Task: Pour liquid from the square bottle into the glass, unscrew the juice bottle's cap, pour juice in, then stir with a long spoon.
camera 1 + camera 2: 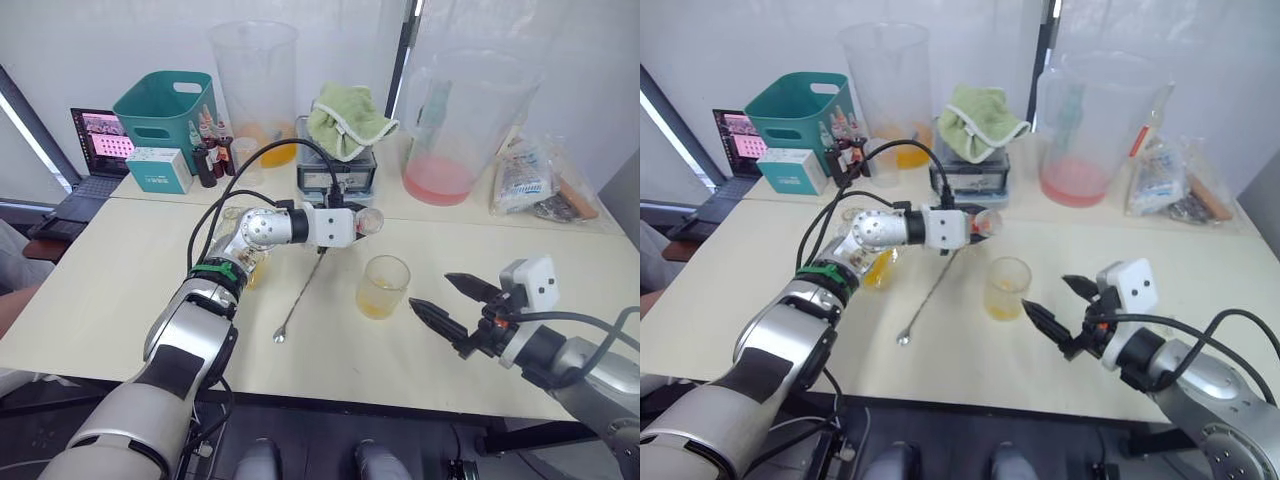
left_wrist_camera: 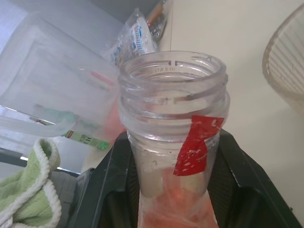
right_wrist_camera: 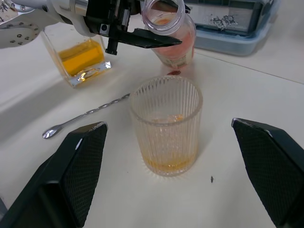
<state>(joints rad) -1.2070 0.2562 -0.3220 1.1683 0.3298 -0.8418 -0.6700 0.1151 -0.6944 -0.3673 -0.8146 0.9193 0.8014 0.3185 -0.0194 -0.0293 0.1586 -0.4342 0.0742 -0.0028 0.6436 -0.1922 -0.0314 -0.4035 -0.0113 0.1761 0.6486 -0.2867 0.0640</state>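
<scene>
- Fingers (image 2: pixel 237 171) of the left gripper (image 1: pixel 352 222), black and flat, are clamped on either side of the slim clear plastic juice bottle (image 2: pixel 173 142), just below its threaded neck; the mouth is open and no cap is on it, so the unscrewing looks done.
- Bottle is held about upright, mouth up, near the small ribbed clear glass (image 3: pixel 166 126), the juice pour not yet started; pinkish drink sits low in the body.
- Glass stands on the pale counter (image 1: pixel 120 290) between both arms, with a shallow yellow layer at its bottom.
- Right gripper (image 1: pixel 458 300) hovers just beside the glass with its black fingers (image 3: pixel 76 166) spread wide, holding nothing, perhaps ready to steady it.
- Long thin silver spoon (image 1: pixel 300 295) lies flat near the glass, within reach for stirring.
- Square clear glass bottle (image 3: pixel 80 57) with yellow-orange liquid stands upright under the left forearm, set aside.
</scene>
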